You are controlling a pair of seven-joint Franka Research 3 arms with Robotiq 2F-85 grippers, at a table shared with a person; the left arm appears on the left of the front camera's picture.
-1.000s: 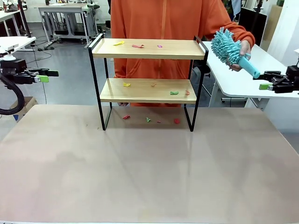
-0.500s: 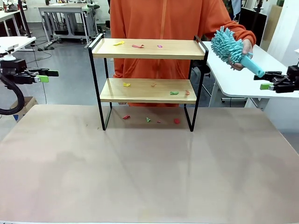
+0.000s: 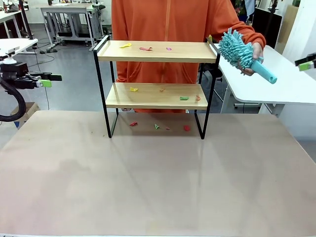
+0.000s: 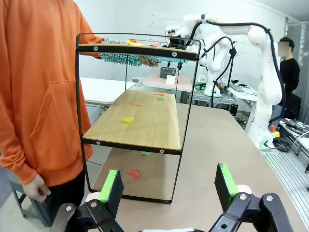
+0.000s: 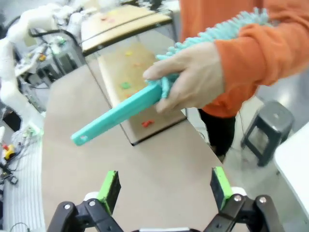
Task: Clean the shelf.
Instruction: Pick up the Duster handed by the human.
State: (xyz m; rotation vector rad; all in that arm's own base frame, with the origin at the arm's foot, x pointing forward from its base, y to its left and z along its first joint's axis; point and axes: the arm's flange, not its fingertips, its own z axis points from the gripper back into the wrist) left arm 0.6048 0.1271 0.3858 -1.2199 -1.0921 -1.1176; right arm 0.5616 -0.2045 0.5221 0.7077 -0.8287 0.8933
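Table (image 3: 158,182): pale beige-grey top, matte, faint sheen near the middle, bare across the near half.

Shelf (image 3: 190,52): stands upright at the table's far edge, centred, just in front of a person in an orange hoodie (image 3: 168,19).
- Top board: small coloured scraps (image 3: 145,49), yellow, red and pink.
- Lower board: a yellow scrap, a green one and some reddish bits.
- Table under the shelf: more red and green scraps between the legs.

Person's hand (image 3: 256,58): holds a teal duster (image 3: 237,48) by its handle, fluffy head beside the shelf's right top corner; I cannot tell whether it touches.

Left gripper (image 3: 49,80): out past the table's left edge, above the floor, well apart from the shelf. Jaws spread, nothing between them.

Right gripper (image 5: 164,188): off to the right, pointed at the duster handle. Jaws wide apart, empty.

Room: grey floor (image 3: 69,94), white tables (image 3: 69,15) on metal legs at back left, a white side table (image 3: 276,89) at right, a grey stool (image 5: 263,130) by the person.
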